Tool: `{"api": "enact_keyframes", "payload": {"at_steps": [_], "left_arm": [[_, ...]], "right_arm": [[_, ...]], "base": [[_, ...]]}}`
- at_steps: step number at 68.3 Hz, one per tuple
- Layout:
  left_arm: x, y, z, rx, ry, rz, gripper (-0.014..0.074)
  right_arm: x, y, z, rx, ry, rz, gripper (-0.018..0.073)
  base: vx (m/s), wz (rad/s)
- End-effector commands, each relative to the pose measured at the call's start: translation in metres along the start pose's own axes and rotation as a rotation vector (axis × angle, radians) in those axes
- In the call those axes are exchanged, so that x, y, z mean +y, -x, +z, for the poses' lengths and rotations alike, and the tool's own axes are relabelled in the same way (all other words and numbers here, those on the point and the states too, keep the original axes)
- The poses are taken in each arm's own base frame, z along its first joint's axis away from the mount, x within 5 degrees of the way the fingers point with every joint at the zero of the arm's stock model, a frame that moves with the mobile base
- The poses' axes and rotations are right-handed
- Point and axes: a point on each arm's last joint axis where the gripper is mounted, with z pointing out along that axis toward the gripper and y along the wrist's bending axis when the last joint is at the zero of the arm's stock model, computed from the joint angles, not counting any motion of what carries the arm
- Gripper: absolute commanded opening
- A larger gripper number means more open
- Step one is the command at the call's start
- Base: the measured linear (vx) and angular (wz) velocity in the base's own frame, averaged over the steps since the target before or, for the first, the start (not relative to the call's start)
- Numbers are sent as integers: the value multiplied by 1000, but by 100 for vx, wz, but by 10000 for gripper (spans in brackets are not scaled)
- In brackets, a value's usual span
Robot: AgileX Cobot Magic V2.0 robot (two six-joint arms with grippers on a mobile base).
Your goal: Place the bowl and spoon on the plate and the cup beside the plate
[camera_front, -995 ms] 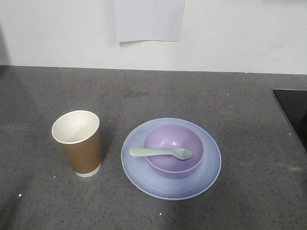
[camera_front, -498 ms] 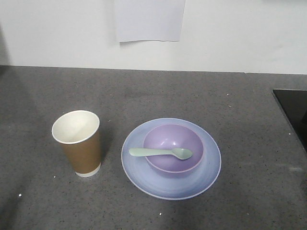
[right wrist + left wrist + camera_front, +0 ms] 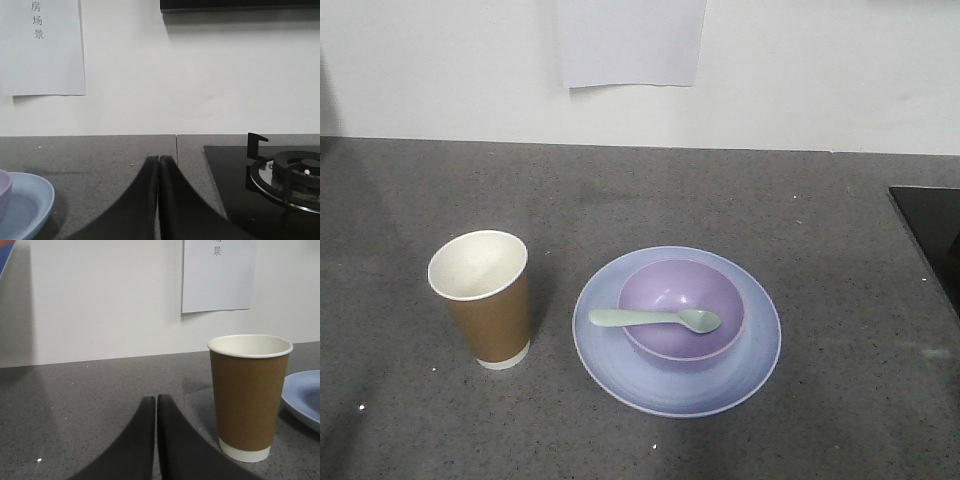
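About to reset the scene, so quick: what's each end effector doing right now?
Left end effector: closed, holding nothing.
Right end effector: closed, holding nothing.

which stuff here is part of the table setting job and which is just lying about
Part of the job:
plate
bowl, on the plate
spoon, across the bowl
cup, beside the plate
left claw and right claw, both shut, empty

Just there:
paper sheet on the wall
stove burner

This is a kitchen. A black gas hob (image 3: 280,185) with a burner and pan support sits in the grey speckled stone table (image 3: 720,190). A paper notice (image 3: 42,47) hangs on the white wall.
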Motion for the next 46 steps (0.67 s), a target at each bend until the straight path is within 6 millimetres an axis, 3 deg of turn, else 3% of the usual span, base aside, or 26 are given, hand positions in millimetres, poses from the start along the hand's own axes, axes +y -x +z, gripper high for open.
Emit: {"api": "enact_keyframes", "payload": {"at_steps": [1,46], "left_arm": [[-1,14,-2,-106,-13,-5,-6],[-1,14,-2,-106,-13,-5,-6]], "right_arm": [[0,4,-1,-78,-1,-4,-11],[0,4,-1,-78,-1,-4,-11]], "base": [[0,0],[0,0]]}}
